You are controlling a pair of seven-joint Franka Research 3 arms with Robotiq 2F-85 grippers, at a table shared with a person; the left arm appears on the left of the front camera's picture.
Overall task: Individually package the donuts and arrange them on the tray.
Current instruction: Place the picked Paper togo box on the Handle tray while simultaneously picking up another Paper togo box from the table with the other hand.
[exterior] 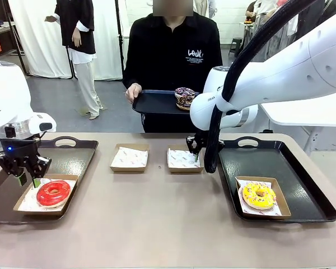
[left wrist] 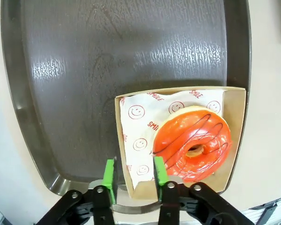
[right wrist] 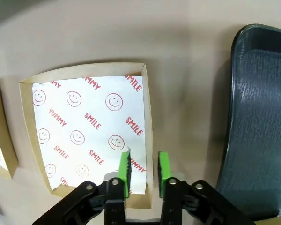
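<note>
Nearest, at the lower left of the front view, the red donut [exterior: 53, 192] lies in a paper-lined box [exterior: 21, 205] on the near corner of the left tray [exterior: 73, 159]. At that box's far left corner, the left tool [left wrist: 133, 176] points down and is open. In its wrist view one green pad stands outside the box wall and the other over the paper beside the donut, with neither pressing the wall.

At the lower right the yellow sprinkled donut [exterior: 259, 195] sits in its own box [exterior: 284, 212] on the right tray [exterior: 305, 171]. Two empty lined boxes rest on the tabletop [exterior: 157, 218] at the middle, a left one [exterior: 129, 147] and a right one [exterior: 169, 159].

The right tool [right wrist: 144, 171] straddles the right wall of the right one. Its pads are a little apart, with a gap showing on either side of the wall, so it is open and not clamped.

At the upper middle a person's hand [exterior: 133, 92] holds a dark tray [exterior: 154, 105]. On it lies a dark sprinkled donut [exterior: 185, 92], apparently on top of a brown one [exterior: 184, 103].
</note>
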